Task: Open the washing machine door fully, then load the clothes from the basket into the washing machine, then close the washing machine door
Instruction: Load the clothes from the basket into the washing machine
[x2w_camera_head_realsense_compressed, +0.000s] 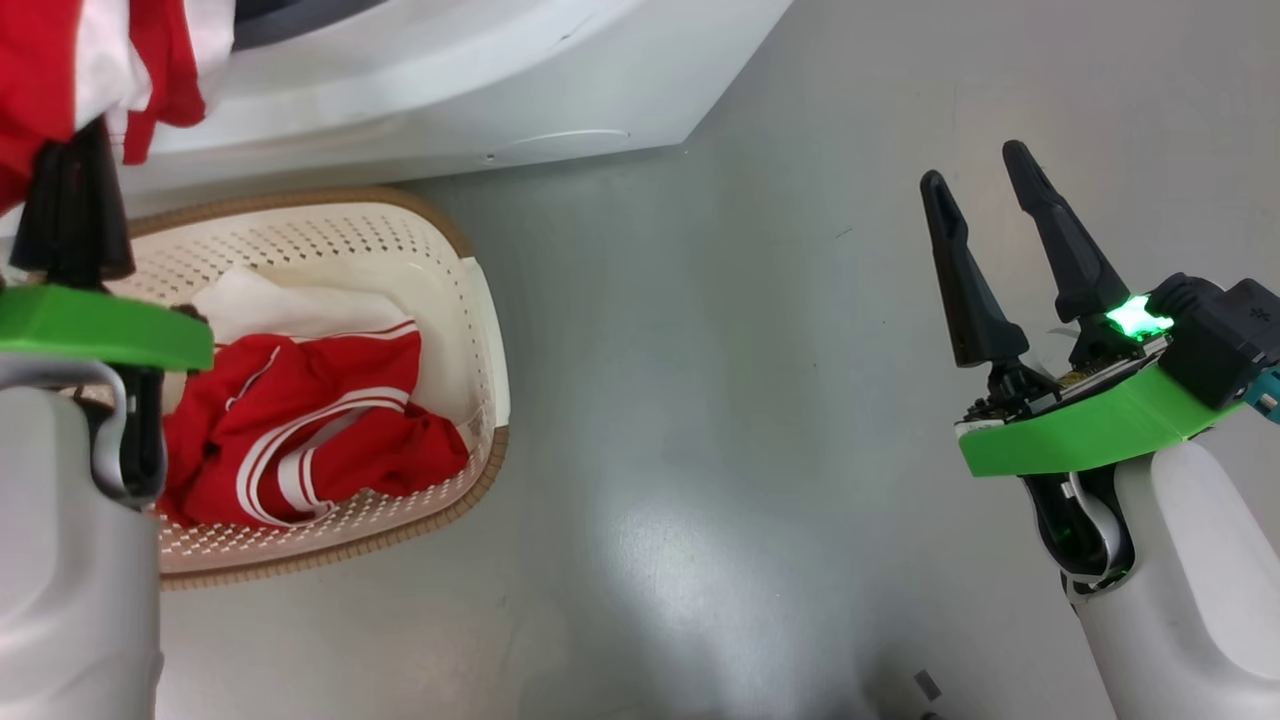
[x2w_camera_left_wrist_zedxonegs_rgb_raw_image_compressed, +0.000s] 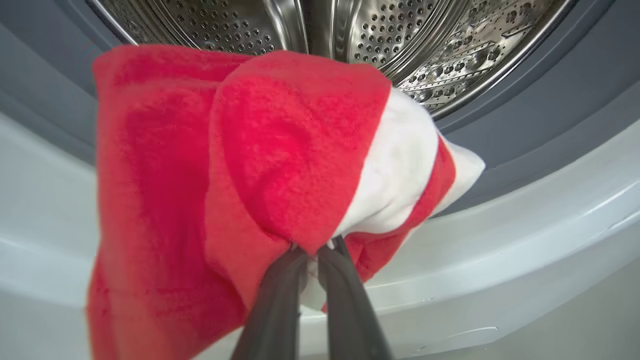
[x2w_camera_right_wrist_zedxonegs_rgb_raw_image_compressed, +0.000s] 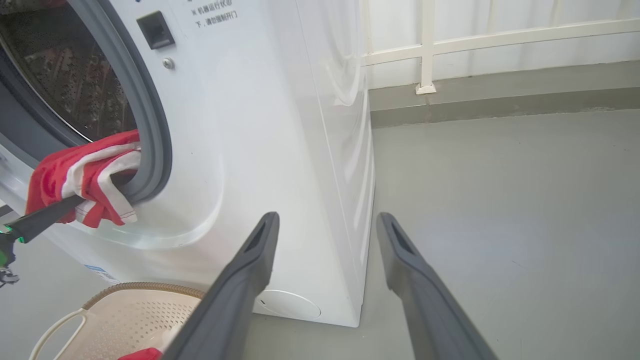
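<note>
Left side, left hand (x2w_camera_left_wrist_zedxonegs_rgb_raw_image_compressed: 315, 248): pinched shut on red garment (x2w_camera_left_wrist_zedxonegs_rgb_raw_image_compressed: 280, 150) before drum (x2w_camera_left_wrist_zedxonegs_rgb_raw_image_compressed: 400, 40).
Right side, right hand (x2w_camera_head_realsense_compressed: 974, 168): fingers spread wide, empty.
Basket (x2w_camera_head_realsense_compressed: 440, 225): red clothes (x2w_camera_head_realsense_compressed: 330, 430) inside.

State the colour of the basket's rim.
The basket's rim is brown, woven-look; head view shows it best.

Red clothes (x2w_camera_head_realsense_compressed: 330, 430) lie in the basket (x2w_camera_head_realsense_compressed: 330, 235).

Laundry corner of a bare utility room, white front-loading washer (x2w_camera_right_wrist_zedxonegs_rgb_raw_image_compressed: 300, 125) on a smooth grey floor (x2w_camera_right_wrist_zedxonegs_rgb_raw_image_compressed: 500, 200), cream basket (x2w_camera_head_realsense_compressed: 330, 240) of red clothes (x2w_camera_head_realsense_compressed: 330, 420) on the floor at its foot, white framed wall (x2w_camera_right_wrist_zedxonegs_rgb_raw_image_compressed: 500, 60) with grey skirting (x2w_camera_right_wrist_zedxonegs_rgb_raw_image_compressed: 500, 95) behind
</note>
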